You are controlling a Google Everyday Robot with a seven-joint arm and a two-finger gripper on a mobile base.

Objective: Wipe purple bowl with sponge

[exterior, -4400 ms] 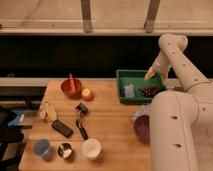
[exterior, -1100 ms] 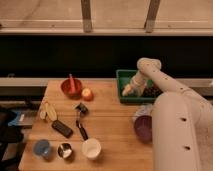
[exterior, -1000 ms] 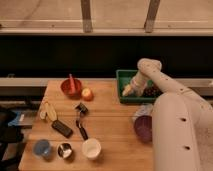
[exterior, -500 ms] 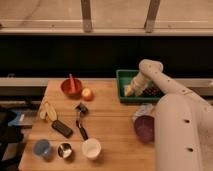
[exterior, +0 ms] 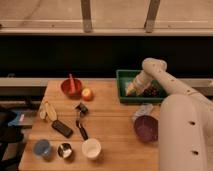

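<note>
The purple bowl (exterior: 146,127) sits on the wooden table's right side, near my own white body. My gripper (exterior: 131,90) reaches down into the left part of the green bin (exterior: 121,75) at the back right. Its pale tip covers the spot where the sponge lay, so the sponge is hidden under it. I cannot see whether the sponge is between the fingers. The gripper is well behind the bowl and apart from it.
A pale cloth rag (exterior: 144,110) lies just behind the bowl. Dark fruit (exterior: 151,92) sits in the bin. To the left are a red bowl (exterior: 71,86), an orange fruit (exterior: 87,94), bananas (exterior: 47,111), a black tool (exterior: 81,121), a white cup (exterior: 91,148), a metal cup (exterior: 64,149) and a blue cup (exterior: 41,147).
The arm came from above the bin's right side down into its left part over several seconds. In the last second it has kept moving slowly and the fingers have closed.
</note>
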